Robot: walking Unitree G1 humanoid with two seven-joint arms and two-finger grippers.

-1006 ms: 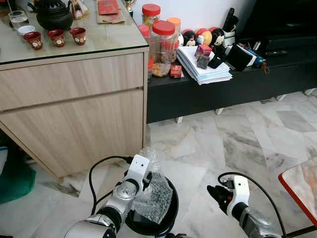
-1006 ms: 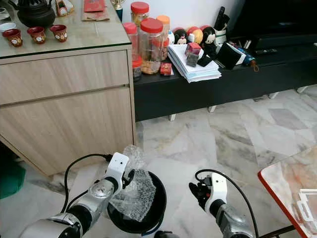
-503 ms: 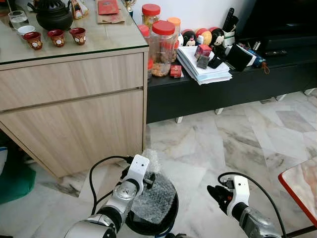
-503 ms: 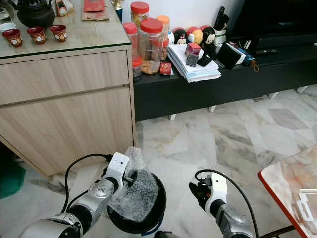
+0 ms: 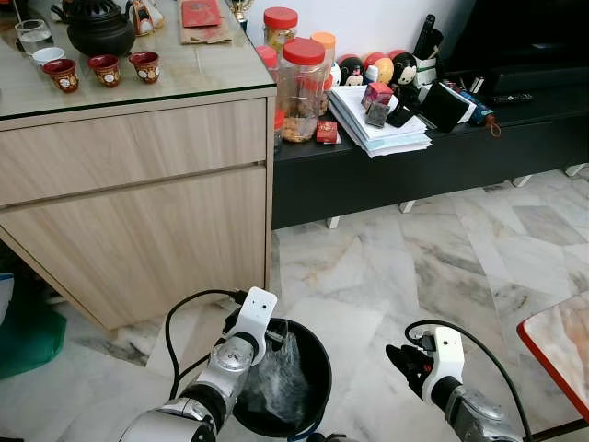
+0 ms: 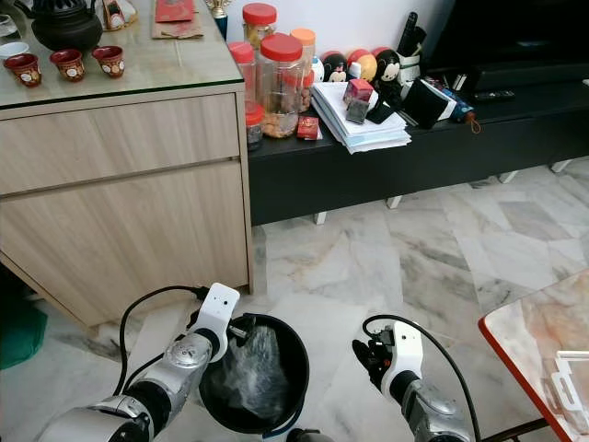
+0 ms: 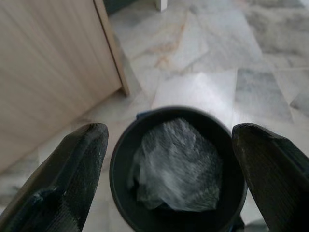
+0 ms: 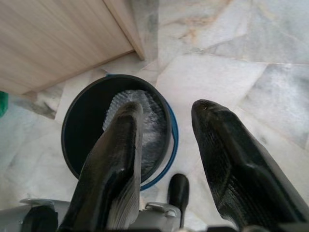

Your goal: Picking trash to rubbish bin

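One crumpled plastic wrap (image 7: 175, 164) lay inside my one black bin (image 7: 120, 159), right below the left gripper (image 7: 169, 169) | left fingers spread, empty | right gripper (image 8: 164, 140) beside bin, fingers parted, holding nothing.

A crumpled sheet of bubble wrap (image 5: 274, 379) is seen inside the black bin (image 5: 317, 387) on the marble floor (image 5: 414, 267), with the left gripper (image 5: 272, 336) held over its rim.
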